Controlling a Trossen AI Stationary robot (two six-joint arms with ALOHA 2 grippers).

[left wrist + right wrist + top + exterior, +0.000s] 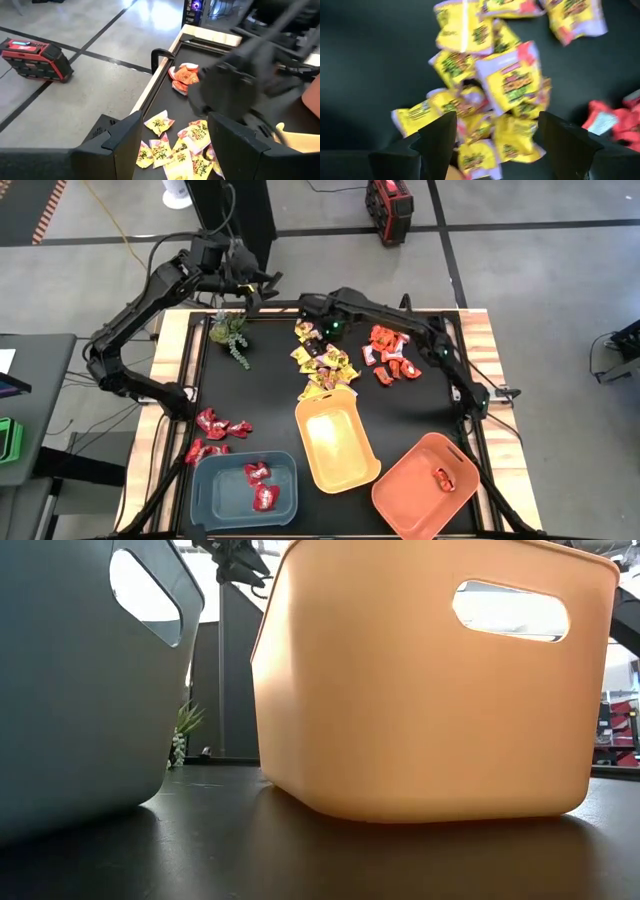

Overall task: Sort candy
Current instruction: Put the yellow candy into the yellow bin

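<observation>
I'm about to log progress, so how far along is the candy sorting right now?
Early stage. Done: two red candies lie in the blue-grey bin and one orange-red candy in the orange bin. In hand: the right tool hangs open over the yellow candy pile, holding nothing; the left tool waits open at the table's far edge. Left: the yellow bin is empty, and red candies and orange-red candies lie loose.
</observation>
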